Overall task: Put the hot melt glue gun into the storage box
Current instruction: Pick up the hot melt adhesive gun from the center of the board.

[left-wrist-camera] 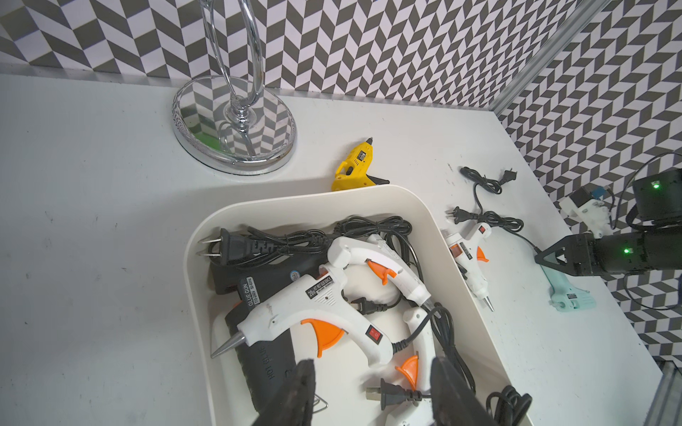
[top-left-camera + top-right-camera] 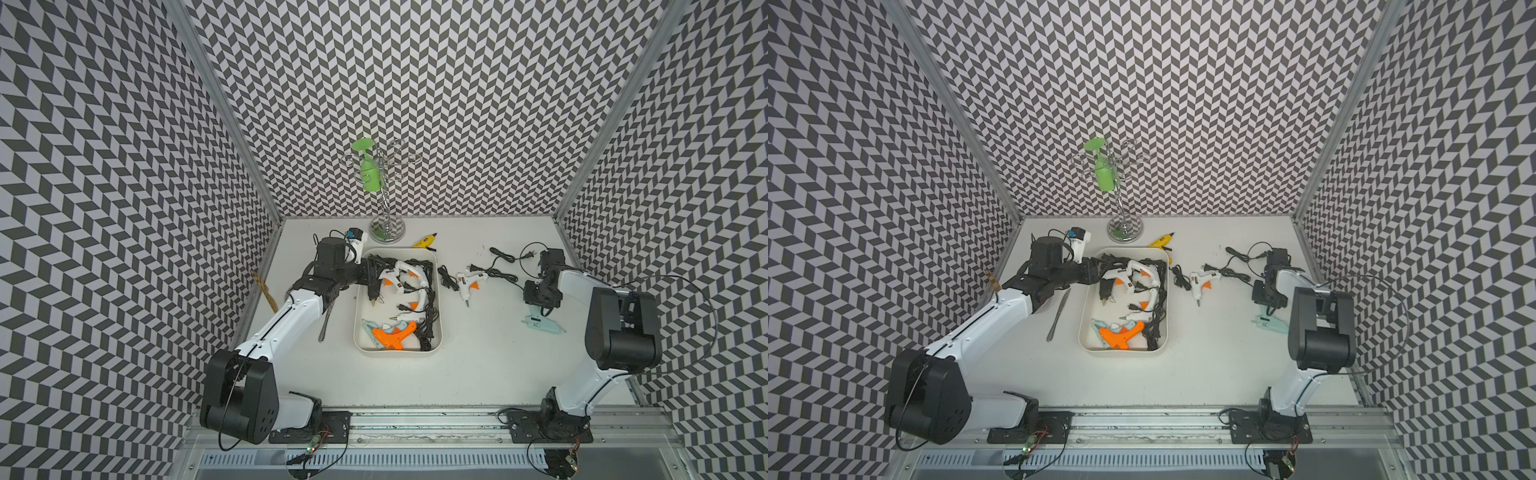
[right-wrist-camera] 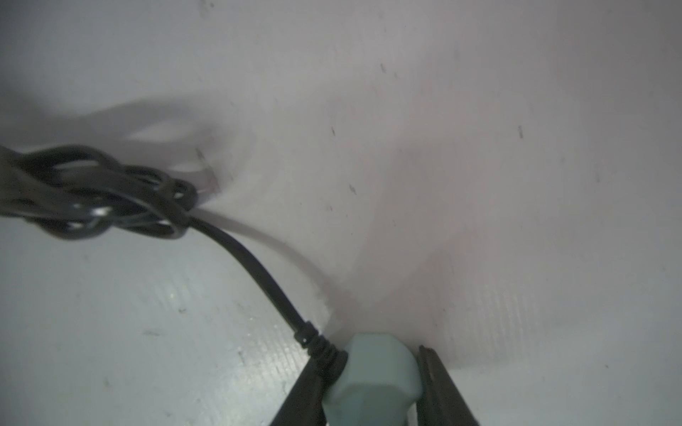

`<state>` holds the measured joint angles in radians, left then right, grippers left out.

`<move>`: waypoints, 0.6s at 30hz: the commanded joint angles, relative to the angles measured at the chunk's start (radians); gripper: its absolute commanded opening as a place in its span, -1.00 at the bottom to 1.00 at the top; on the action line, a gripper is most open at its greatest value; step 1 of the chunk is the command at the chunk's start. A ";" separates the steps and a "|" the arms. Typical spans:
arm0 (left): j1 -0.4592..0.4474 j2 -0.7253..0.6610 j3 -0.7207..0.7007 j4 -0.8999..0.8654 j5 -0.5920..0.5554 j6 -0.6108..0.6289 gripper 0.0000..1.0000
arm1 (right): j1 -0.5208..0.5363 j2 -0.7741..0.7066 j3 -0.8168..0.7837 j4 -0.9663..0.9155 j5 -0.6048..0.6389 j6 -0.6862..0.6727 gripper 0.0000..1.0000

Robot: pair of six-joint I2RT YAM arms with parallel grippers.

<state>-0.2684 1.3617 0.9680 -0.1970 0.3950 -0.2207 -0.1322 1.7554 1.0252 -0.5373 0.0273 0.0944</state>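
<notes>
The cream storage box point(image 2: 356, 316) point(image 2: 1121, 349) point(image 1: 295, 199) sits mid-table and holds several glue guns: white ones point(image 1: 313, 306), a black one point(image 2: 372, 291) and an orange one point(image 2: 392, 336), all tangled in black cords. My left gripper point(image 2: 372, 272) point(image 1: 374, 363) hovers over the box's far left corner, open, with nothing between its fingers. On the table at the right lies a pale teal glue gun point(image 2: 540, 324) point(image 2: 1268, 325) point(image 3: 372, 380). My right gripper point(image 2: 540, 305) point(image 3: 372, 356) is down on it, both fingers pressed against the handle end beside its cord.
A white glue gun point(image 2: 464, 284) and loose black cords point(image 2: 498, 257) lie right of the box. A yellow glue gun point(image 2: 424, 241) rests behind it. A chrome stand point(image 2: 386, 232) with a green cup point(image 2: 368, 170) rises at the back. A metal utensil point(image 2: 325, 324) lies left of the box.
</notes>
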 commanded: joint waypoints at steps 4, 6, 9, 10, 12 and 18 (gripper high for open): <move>0.003 0.011 0.041 -0.008 -0.003 0.006 0.08 | 0.058 -0.006 0.034 -0.039 -0.043 0.017 -0.76; 0.002 0.014 0.046 -0.009 -0.005 0.003 0.08 | 0.074 -0.049 0.088 -0.069 -0.040 0.021 -0.78; 0.001 0.025 0.056 -0.014 -0.009 -0.001 0.08 | 0.086 -0.118 0.188 -0.111 -0.043 0.022 -0.80; 0.001 0.027 0.058 -0.015 -0.010 -0.002 0.08 | 0.088 -0.135 0.220 -0.123 -0.043 0.019 -0.80; 0.002 0.033 0.062 -0.022 -0.017 -0.002 0.08 | 0.087 -0.159 0.295 -0.155 -0.053 0.006 -0.80; 0.002 0.048 0.071 -0.044 -0.055 -0.001 0.09 | 0.088 -0.148 0.486 -0.228 -0.025 -0.021 -0.81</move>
<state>-0.2680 1.4014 1.0142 -0.2131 0.3664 -0.2253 -0.0471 1.6123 1.4578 -0.7139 -0.0135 0.0921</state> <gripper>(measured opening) 0.543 0.365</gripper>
